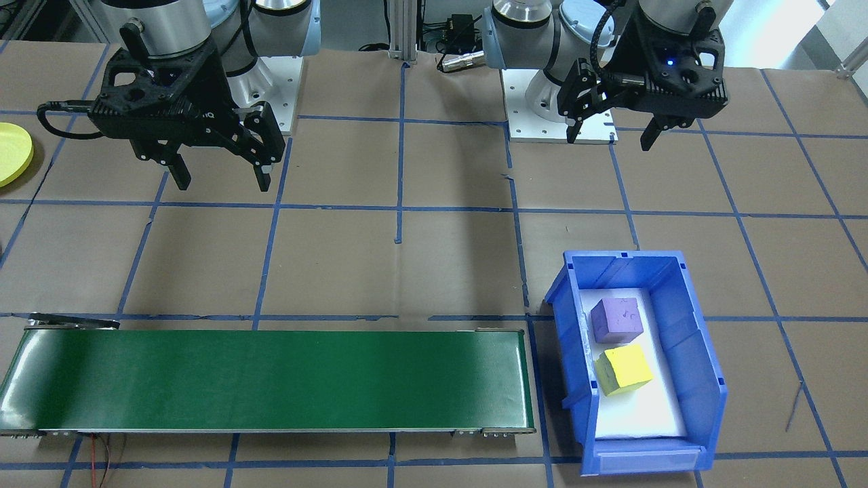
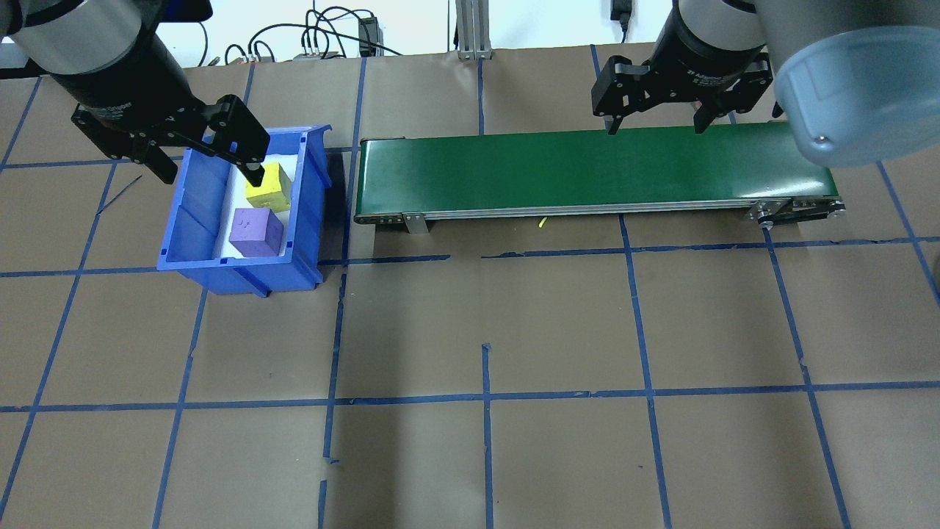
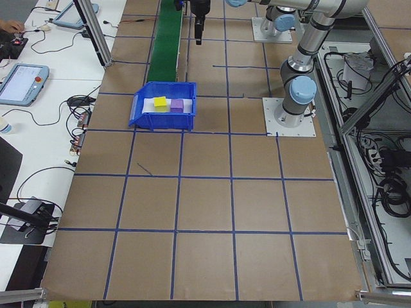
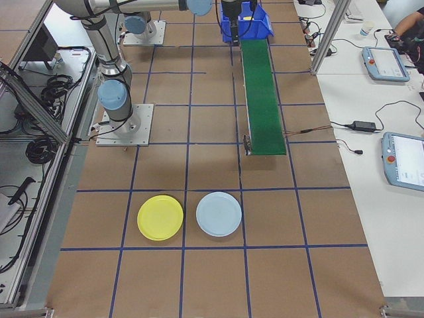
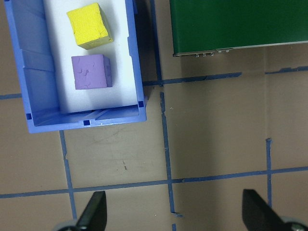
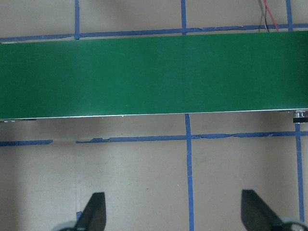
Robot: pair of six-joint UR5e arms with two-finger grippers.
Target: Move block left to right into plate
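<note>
Brown papered table (image 2: 514,330), task not begun: yellow block (image 1: 623,369) and purple block (image 1: 616,320) sit in blue bin (image 1: 702,352); yellow plate (image 4: 159,217) empty, far right end; left gripper (image 1: 612,132) and right gripper (image 1: 218,173) both open wide, holding nothing, hovering

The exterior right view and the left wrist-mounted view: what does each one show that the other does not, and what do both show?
Only the exterior right view shows the yellow plate, the pale blue plate beside it, and an arm's base. Only the left wrist-mounted view shows the yellow cube and the purple cube, lying apart inside the bin, and the open left gripper. Both show the blue bin and the green conveyor belt.
</note>
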